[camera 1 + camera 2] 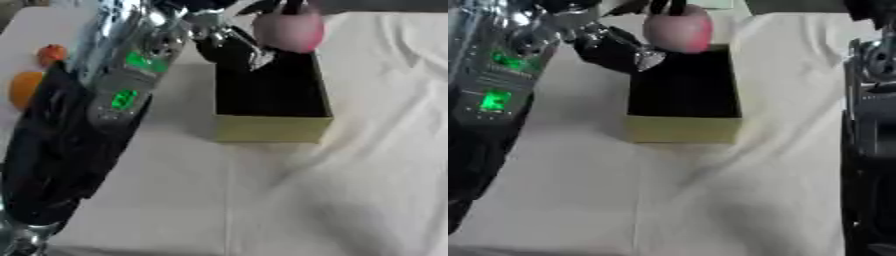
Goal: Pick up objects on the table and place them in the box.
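A pink-red round fruit [290, 31] hangs above the far edge of the open box [273, 127], which has olive-yellow walls and a dark inside. My left hand [226, 46] reaches in from the left over the box's far left corner. Its dark fingers curl round the top of the fruit. The left arm [114, 90], silver with green lights, crosses the left side of the view. My right arm [872, 125] shows along the right edge of the right eye view. A dark part at its top end may be the hand.
An orange fruit [24, 87] and a smaller orange-red one [51, 54] lie on the table at the far left, partly behind my left arm. A creased white cloth [350, 190] covers the table around the box.
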You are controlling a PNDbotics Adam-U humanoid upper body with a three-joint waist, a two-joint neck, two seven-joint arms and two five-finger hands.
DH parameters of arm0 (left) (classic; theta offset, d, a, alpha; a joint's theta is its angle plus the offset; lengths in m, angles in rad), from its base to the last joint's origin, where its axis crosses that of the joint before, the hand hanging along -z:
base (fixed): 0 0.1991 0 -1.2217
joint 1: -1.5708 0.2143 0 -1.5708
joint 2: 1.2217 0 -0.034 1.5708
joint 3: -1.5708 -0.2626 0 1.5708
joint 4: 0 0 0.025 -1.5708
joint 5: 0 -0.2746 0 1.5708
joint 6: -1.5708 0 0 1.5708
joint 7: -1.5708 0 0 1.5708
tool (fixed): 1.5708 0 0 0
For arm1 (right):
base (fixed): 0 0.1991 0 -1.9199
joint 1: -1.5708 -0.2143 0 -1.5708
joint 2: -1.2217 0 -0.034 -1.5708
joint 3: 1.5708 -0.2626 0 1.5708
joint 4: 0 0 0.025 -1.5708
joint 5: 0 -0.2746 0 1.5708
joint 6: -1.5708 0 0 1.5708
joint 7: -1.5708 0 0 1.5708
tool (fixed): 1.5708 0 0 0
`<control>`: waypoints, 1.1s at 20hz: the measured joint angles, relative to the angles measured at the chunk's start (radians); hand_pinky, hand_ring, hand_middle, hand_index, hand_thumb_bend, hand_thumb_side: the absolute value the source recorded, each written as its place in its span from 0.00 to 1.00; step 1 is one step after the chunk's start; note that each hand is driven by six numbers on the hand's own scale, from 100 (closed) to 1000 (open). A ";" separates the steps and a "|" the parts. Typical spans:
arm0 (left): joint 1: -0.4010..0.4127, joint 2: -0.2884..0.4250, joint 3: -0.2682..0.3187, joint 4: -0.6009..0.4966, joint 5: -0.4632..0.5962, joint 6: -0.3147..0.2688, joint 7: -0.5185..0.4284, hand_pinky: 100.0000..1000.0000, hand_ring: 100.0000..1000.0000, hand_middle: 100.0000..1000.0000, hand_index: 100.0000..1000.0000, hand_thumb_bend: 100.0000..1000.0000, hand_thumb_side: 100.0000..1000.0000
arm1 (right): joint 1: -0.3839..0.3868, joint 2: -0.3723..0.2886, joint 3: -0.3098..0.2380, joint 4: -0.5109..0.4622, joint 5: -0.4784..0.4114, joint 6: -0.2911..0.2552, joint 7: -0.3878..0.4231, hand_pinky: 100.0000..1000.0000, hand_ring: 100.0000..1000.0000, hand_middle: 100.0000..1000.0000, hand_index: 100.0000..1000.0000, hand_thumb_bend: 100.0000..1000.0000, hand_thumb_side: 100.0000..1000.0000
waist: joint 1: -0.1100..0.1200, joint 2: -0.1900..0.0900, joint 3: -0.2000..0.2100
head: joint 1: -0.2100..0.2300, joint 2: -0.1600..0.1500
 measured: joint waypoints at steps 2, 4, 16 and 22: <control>-0.001 -0.015 -0.007 0.029 -0.021 -0.005 0.005 0.06 0.28 0.29 0.46 0.17 0.00 | -0.001 0.001 0.000 0.000 -0.001 -0.002 0.001 0.83 0.79 0.71 0.79 0.00 0.73 | -0.002 0.001 -0.006 | 0.002 0.000; 0.000 -0.028 -0.014 0.059 -0.049 -0.008 0.007 0.07 0.29 0.29 0.46 0.18 0.00 | -0.002 0.003 0.000 0.000 -0.001 -0.002 0.002 0.83 0.79 0.71 0.79 0.00 0.73 | -0.003 0.002 -0.007 | 0.005 0.000; 0.008 -0.056 -0.028 0.205 -0.212 0.000 0.047 0.12 0.32 0.32 0.49 0.22 0.00 | -0.002 0.010 0.000 0.000 -0.008 -0.003 0.001 0.83 0.79 0.71 0.79 0.00 0.74 | -0.002 0.004 -0.012 | 0.008 0.000; 0.017 -0.065 -0.035 0.270 -0.221 -0.008 0.042 0.29 0.44 0.45 0.62 0.30 0.00 | 0.001 0.014 0.000 0.000 -0.008 -0.006 -0.002 0.83 0.79 0.71 0.79 0.00 0.73 | 0.000 0.006 -0.014 | 0.008 0.000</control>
